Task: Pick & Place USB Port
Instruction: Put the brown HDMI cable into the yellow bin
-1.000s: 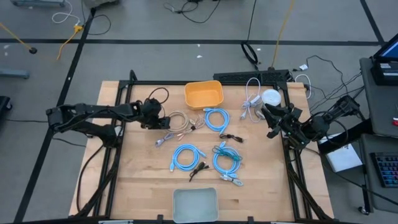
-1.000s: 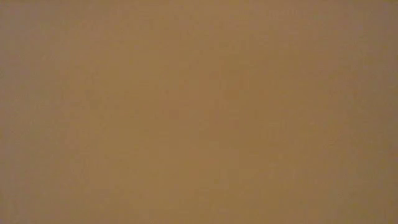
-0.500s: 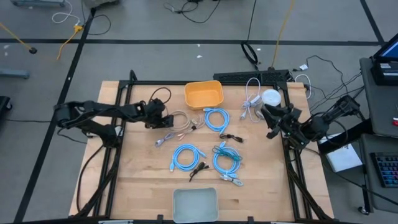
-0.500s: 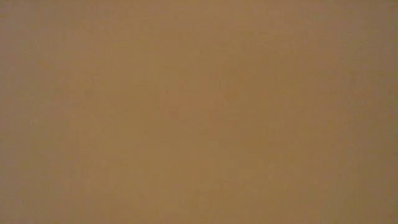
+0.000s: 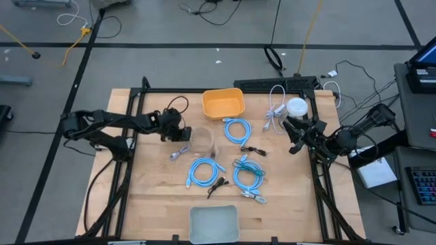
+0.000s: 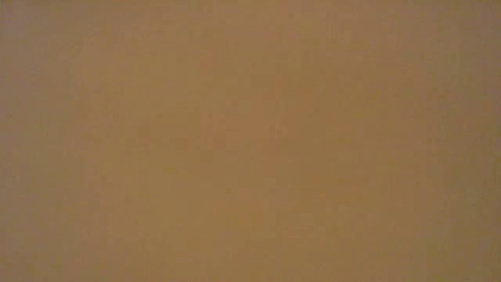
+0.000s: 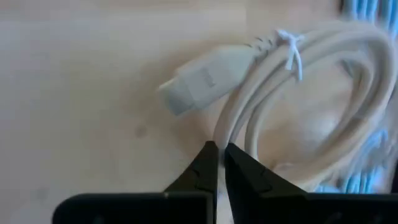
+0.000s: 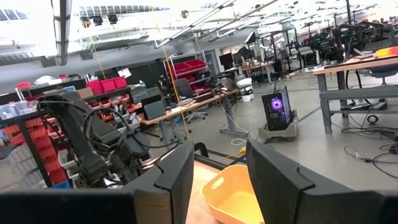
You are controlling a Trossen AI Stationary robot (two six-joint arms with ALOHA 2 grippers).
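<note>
**Cables counted, beige coil at the left jaws**

Three blue cable coils point(image 5: 203, 171), one grey tray point(image 5: 214, 223) and one yellow bin point(image 5: 223, 102) are seen. The left gripper point(image 7: 217, 163) is nearly closed on a strand of the beige USB cable point(image 7: 298, 93). The right gripper point(image 8: 217, 162) is held open, raised.

No text can be read anywhere. The white USB plug point(image 7: 205, 81) at the upper middle of the left wrist view bears a faint embossed mark, too blurred to make out.

low view blank, beige cable point(image 5: 202, 138) blurred
</note>
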